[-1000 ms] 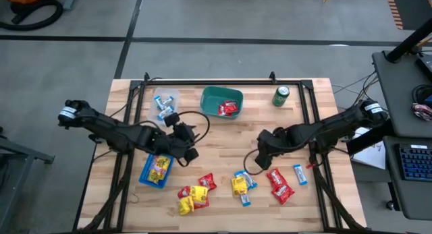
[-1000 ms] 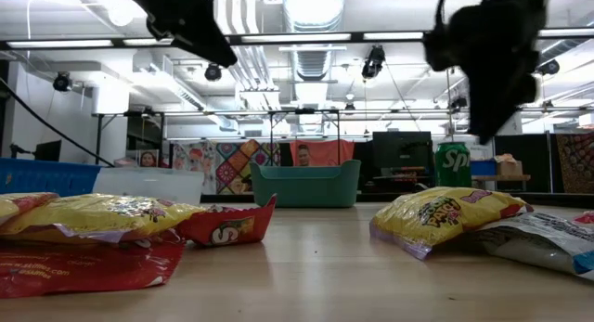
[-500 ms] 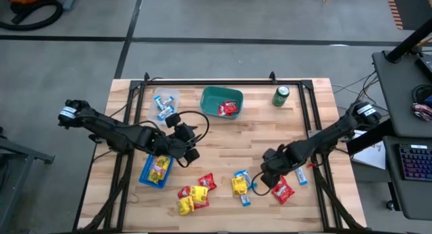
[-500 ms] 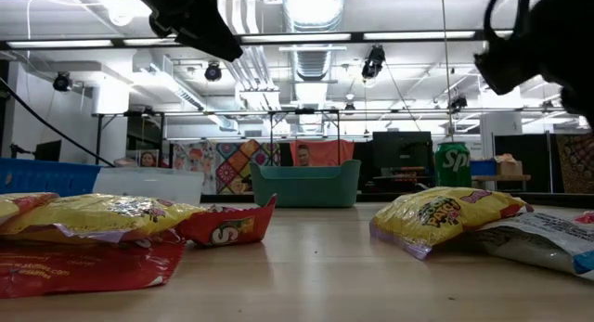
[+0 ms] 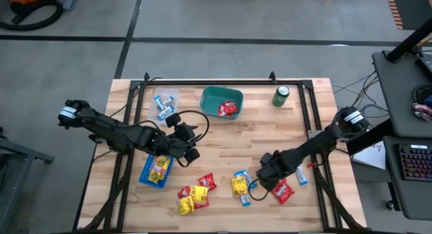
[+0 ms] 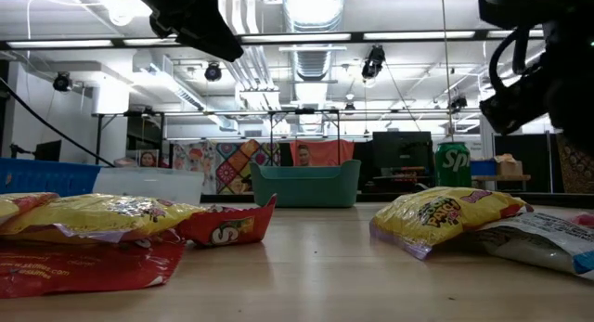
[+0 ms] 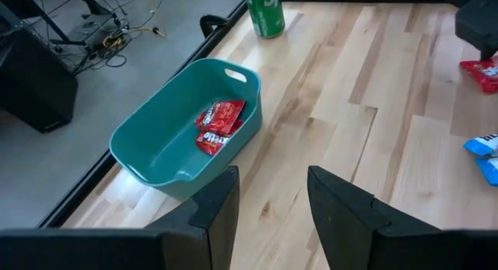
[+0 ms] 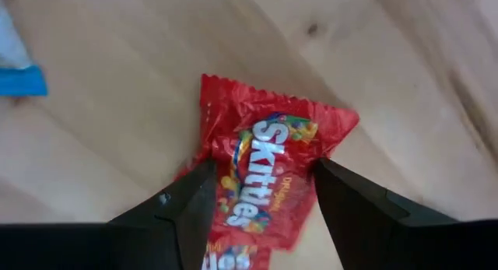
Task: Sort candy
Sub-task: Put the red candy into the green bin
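Right wrist view shows you the red packet [image 8: 264,177] lying flat on the worktop directly under your right gripper [image 8: 261,212], its spread jaws straddling the packet's long axis, near the worktop's right front, while the left gripper [image 7: 268,212] waits open mid-table.

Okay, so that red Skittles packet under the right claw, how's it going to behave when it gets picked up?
The red Skittles packet looks crinkly and thin, so it will probably flop and bend. It lies flat on the table, so the open right claw may slide off its glossy wrapper. It is likely light.
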Robot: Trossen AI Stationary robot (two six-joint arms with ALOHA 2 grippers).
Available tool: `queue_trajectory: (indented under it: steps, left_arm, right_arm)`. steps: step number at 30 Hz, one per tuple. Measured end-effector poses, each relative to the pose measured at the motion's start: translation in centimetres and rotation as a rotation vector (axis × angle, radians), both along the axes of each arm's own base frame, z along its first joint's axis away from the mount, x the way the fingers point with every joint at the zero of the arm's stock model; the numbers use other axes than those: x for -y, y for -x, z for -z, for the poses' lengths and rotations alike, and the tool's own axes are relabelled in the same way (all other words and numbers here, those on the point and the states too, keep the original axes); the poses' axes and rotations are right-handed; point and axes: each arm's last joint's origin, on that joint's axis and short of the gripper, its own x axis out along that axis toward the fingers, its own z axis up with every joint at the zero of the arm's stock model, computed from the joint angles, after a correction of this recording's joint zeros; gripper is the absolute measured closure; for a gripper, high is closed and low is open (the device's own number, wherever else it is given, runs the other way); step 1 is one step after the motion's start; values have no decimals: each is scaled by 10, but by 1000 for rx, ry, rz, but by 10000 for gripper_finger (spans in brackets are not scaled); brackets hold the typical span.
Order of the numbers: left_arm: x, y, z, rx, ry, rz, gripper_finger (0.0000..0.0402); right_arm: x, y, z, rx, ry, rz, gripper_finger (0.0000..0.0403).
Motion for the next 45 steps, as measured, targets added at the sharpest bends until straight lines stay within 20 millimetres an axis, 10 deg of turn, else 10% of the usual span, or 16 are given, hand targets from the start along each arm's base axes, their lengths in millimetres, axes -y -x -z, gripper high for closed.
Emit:
queue_trajectory:
  steps: [14, 31, 45]
  left_arm:
    - [0, 0, 0, 0, 0, 0, 265]
    - [4, -13, 19, -42, -1, -7, 265]
    - [16, -14, 29, -67, 29, 13, 265]
  right_arm:
    - [5, -3, 0, 56, 76, -63, 388]
    - [52, -6, -69, 484, 383, -143, 390]
    - [151, -75, -95, 1019, 751, -372, 390]
